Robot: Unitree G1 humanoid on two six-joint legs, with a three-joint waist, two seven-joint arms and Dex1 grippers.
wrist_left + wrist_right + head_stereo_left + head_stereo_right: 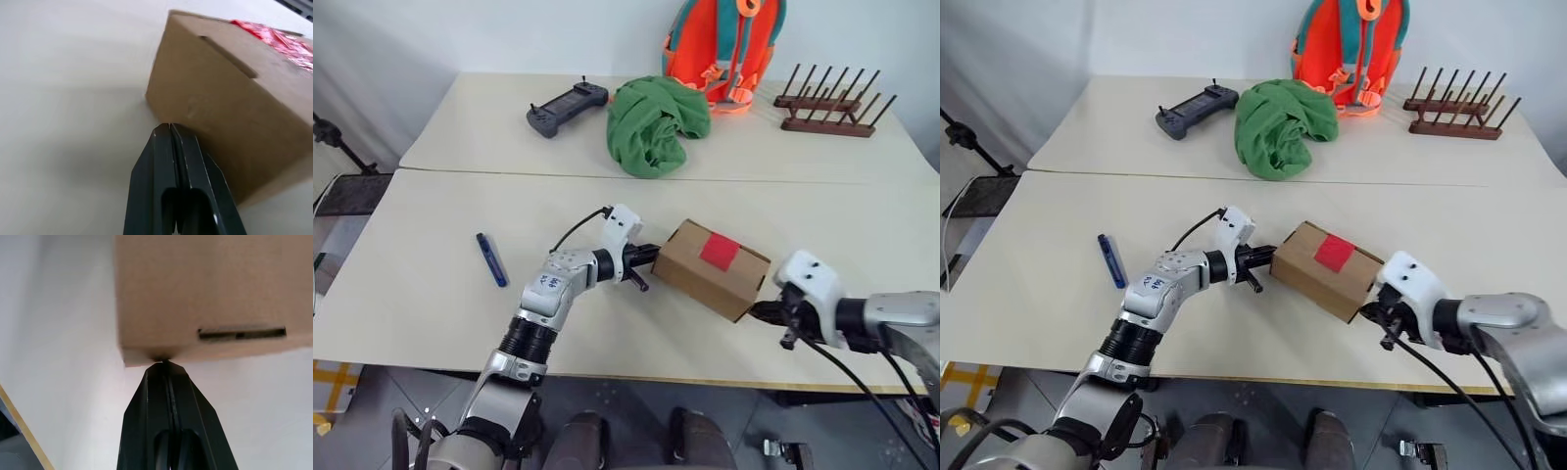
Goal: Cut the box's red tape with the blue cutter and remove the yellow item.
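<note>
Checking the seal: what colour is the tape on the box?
Red tape, clearest in the left eye view.

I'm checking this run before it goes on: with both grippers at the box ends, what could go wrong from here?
1. Both grippers, left and right, are shut and only press the ends of the box; it may pivot or slip out.
2. The box sits well back from the table's front edge; a push from the left could drive it into the right gripper.
3. The cutter lies untouched well away, and the red tape is uncut.
</note>
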